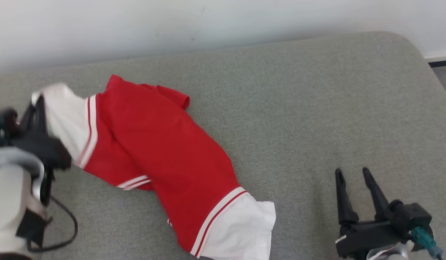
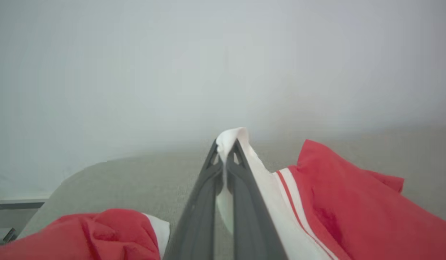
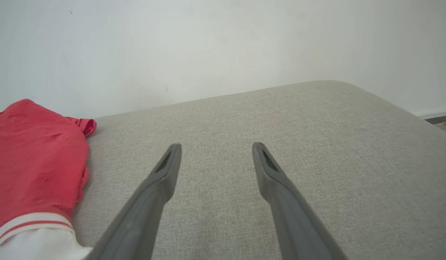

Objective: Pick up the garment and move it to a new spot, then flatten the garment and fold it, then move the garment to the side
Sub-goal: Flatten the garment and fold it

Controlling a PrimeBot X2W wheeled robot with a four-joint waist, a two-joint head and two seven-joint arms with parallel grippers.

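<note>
At the left, the left end effector (image 2: 226, 145) is pinched tight on the white hem of the red-and-white garment (image 1: 165, 151). The garment lies crumpled across the left half of the grey upholstered surface (image 1: 316, 90). At the lower right, the right end effector (image 1: 351, 173) has its 2 fingers spread wide, gripping nothing, apart from the garment.

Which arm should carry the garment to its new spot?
Left. Left gripper has its jaws shut on the garment, at its white edge; right gripper, jaws open, sits apart over the cushion.
</note>
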